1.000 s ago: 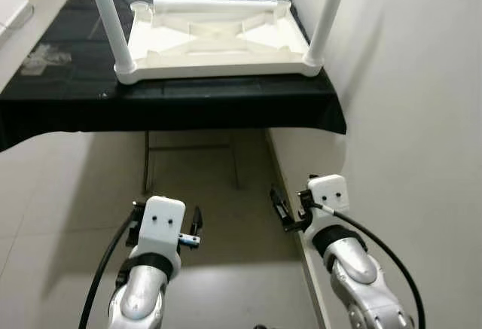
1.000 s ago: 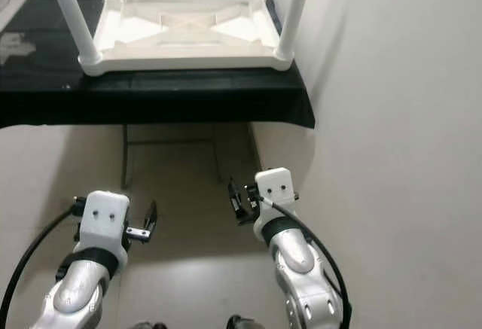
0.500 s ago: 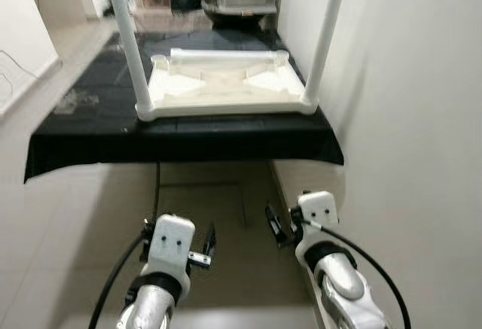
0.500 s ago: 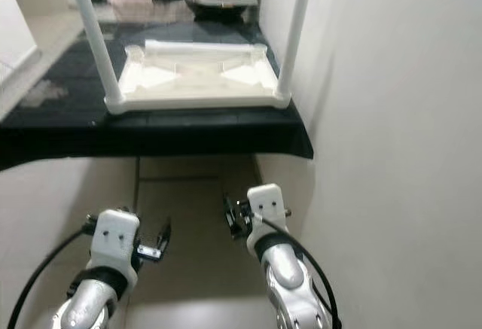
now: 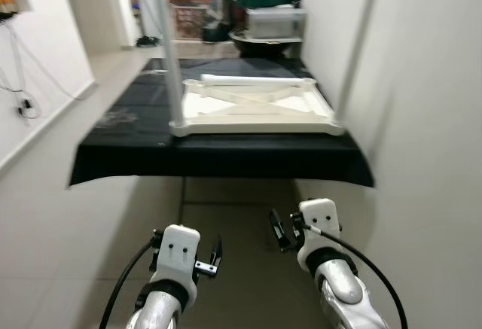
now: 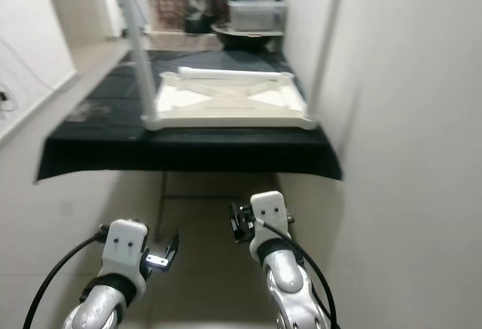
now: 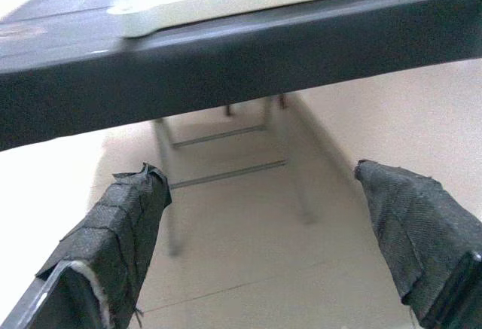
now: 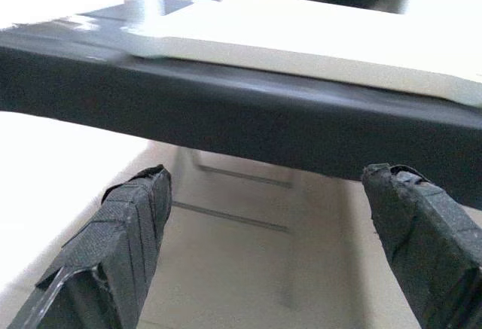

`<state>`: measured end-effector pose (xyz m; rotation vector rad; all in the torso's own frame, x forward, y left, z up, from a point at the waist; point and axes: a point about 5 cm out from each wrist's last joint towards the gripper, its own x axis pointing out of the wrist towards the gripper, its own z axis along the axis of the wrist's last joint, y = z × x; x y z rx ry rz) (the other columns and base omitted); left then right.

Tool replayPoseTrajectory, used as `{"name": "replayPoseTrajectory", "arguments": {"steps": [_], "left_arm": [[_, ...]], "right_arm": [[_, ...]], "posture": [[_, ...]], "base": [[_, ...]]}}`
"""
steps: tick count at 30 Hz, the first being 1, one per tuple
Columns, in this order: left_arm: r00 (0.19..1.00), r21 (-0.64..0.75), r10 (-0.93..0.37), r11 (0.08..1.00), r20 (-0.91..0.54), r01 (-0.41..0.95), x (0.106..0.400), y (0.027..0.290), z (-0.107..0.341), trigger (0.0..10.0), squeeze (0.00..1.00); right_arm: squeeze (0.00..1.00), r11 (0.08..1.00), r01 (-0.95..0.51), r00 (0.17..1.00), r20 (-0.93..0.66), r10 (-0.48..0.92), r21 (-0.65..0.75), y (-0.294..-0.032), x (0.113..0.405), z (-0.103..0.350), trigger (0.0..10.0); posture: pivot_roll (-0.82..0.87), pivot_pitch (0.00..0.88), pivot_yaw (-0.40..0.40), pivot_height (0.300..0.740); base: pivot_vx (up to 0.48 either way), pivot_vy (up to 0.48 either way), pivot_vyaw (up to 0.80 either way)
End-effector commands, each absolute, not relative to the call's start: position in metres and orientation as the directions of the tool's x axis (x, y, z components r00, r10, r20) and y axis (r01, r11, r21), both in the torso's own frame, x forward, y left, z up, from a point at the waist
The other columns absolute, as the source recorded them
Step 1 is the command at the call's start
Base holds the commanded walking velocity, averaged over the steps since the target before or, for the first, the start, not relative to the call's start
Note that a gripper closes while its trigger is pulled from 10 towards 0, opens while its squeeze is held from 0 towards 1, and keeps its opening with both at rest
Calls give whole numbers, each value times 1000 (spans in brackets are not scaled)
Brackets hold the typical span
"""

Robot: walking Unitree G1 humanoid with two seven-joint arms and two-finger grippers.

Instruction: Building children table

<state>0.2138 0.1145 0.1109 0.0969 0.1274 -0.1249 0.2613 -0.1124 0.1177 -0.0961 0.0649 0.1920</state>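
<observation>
Left eye view: my left gripper (image 5: 213, 255) and right gripper (image 5: 278, 229) hang spread and empty, well short of the upturned smooth white plastic table (image 5: 256, 107) on a black-draped table (image 5: 218, 156) ahead.

The tabletop (image 5: 256, 107) before me is white, on a black cloth (image 5: 218, 156). My fingers (image 7: 120, 227) are black, my arms (image 5: 343, 295) silver. The floor (image 5: 90, 223) is beige.

Two silver arms, white boxy wrist housings, black cables, left hand (image 5: 211, 257) and right hand (image 5: 279, 230) with black fingers
</observation>
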Motion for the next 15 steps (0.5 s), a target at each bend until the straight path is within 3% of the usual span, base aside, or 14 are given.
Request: {"name": "replayPoseTrajectory", "arguments": {"steps": [1, 15], "left_arm": [[980, 76, -143, 985, -140, 155, 215, 110, 108, 10000, 0], [975, 76, -165, 981, -147, 177, 219, 108, 103, 10000, 0]], "right_arm": [[0, 978, -180, 981, -89, 171, -103, -117, 261, 113, 10000], [0, 979, -175, 982, -93, 166, -101, -118, 264, 110, 10000]], "posture": [[65, 0, -24, 740], [60, 0, -28, 740]], "base": [[0, 435, 0], [0, 434, 0]]}}
